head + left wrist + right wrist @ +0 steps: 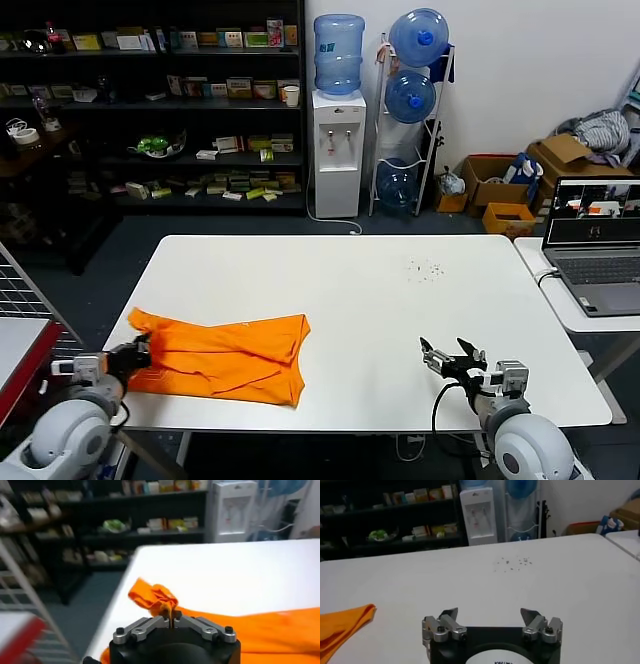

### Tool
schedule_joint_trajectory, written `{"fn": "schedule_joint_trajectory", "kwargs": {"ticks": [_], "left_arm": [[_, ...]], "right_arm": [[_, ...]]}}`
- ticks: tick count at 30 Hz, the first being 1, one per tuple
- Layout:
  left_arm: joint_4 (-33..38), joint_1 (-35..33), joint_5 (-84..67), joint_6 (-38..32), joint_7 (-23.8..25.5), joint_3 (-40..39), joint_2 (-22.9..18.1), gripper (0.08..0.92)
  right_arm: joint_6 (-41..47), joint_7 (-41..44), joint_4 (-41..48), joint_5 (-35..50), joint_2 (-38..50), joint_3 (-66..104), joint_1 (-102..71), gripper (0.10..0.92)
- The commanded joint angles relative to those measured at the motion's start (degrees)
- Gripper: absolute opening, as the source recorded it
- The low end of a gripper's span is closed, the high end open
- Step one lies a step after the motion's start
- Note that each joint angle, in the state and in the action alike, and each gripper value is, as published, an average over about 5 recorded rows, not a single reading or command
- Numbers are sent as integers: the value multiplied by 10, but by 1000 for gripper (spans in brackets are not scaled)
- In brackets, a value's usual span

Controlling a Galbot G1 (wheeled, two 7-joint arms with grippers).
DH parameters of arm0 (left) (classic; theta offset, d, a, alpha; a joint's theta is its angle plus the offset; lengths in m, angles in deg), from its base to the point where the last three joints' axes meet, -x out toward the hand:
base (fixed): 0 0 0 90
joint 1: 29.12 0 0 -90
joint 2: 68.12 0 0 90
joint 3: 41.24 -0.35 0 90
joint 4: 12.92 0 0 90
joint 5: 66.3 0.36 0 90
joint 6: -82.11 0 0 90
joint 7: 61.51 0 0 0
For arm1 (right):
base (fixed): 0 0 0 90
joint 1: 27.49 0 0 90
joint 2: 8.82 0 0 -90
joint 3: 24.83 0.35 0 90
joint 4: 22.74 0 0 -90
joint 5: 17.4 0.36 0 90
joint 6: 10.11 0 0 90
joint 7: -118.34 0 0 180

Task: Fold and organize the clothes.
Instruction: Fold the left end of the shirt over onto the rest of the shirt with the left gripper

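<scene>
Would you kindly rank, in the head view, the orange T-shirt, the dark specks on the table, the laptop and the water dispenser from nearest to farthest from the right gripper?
From the right gripper, fingers open over the table's near right part:
1. Dark specks, just beyond it on the table.
2. Orange T-shirt, to its left, pinched by the left gripper.
3. Laptop, on the side table at right.
4. Water dispenser, on the floor past the table.

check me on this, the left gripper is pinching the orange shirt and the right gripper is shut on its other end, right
Not quite. The left gripper is shut on the orange shirt, but the right gripper is open over bare table, apart from the shirt; the right wrist view shows it.
</scene>
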Motion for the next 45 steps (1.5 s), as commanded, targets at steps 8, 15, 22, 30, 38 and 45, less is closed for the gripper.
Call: {"fn": "schedule_joint_trajectory", "kwargs": {"ticks": [8,15,22,30,38,45], "left_arm": [[57,202,-125,62,-100,-218,-177,106],[56,208,-117,63,-111,-236,-190,106],[60,194,-109,63,-117,-240,-188,106],[54,190,-94,69,-104,-242,-191,107],[72,186,-122,72,-113,-217,-194,283],[75,146,-118,74,-72,-144,-99,483]], "right_arm": [[3,-13,-3,-15,-27,27,-43,823],[2,-13,5,-12,-26,21,-34,823],[2,-12,12,-9,-23,14,-26,823],[1,-11,12,-9,-23,13,-26,823],[1,-11,12,-9,-22,14,-28,823],[-1,-5,13,-7,-17,14,-25,823]]}}
